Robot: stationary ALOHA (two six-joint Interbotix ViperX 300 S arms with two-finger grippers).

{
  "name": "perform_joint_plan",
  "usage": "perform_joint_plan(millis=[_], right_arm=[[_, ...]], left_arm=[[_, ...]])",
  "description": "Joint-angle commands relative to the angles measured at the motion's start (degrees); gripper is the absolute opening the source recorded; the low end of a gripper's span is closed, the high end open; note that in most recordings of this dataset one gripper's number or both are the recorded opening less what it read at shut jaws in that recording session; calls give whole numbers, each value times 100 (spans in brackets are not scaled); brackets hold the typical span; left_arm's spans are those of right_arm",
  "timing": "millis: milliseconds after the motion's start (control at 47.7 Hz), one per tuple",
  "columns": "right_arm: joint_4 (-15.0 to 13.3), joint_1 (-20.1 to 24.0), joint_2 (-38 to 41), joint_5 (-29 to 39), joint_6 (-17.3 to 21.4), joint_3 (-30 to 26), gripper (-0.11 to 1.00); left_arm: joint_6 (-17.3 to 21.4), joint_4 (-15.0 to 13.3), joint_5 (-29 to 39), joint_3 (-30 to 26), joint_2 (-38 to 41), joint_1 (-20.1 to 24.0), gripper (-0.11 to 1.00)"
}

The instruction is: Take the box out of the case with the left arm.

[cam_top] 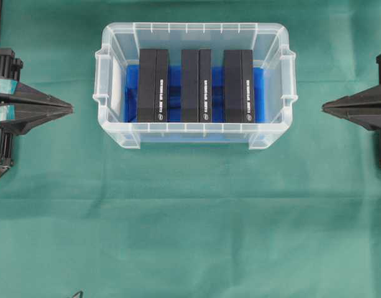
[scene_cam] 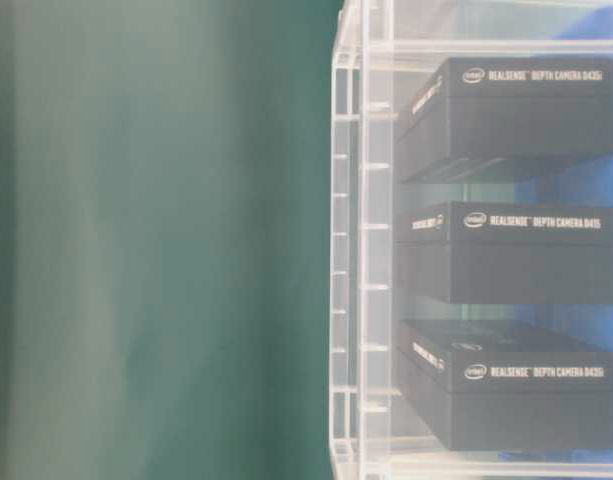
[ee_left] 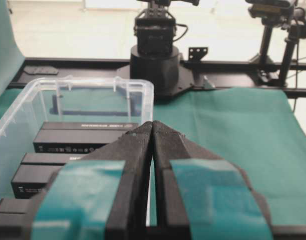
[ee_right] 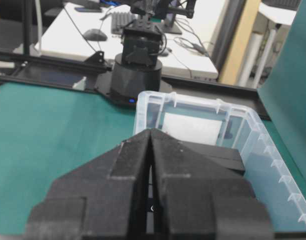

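Case (cam_top: 115, 133) holding three black boxes (cam_top: 153, 85) labelled Intel RealSense, both grippers pressed together

Right gripper (ee_right: 151, 131) fills the foreground, all-black fingers (ee_right: 128, 160) pressed together tip to tip, pointing at the case (ee_right: 272, 150). Case sits just beyond the tips, clear walls, near rim partly hidden by the fingers. Dark box (ee_right: 212, 152) inside it, right of the tips. Left arm base (ee_right: 137, 75) behind the case, green cloth (ee_right: 48, 135) under the case
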Motion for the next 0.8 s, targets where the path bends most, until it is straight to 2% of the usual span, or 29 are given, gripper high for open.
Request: perform_joint_plan(millis=[0,251,503,775], right_arm=[[26,-26,44,9,-9,-79,0],[26,-35,35,773,9,-255,0],[26,-44,44,1107,9,-703,0],[18,-35,114,1978,9,-1644,0]], left_arm=[[0,114,88,-132,35,9,2],[-9,132,439,-299,35,18,2],[-53,132,545,-615,-18,9,2],[-53,132,2101,-1617,-26,18,2]])
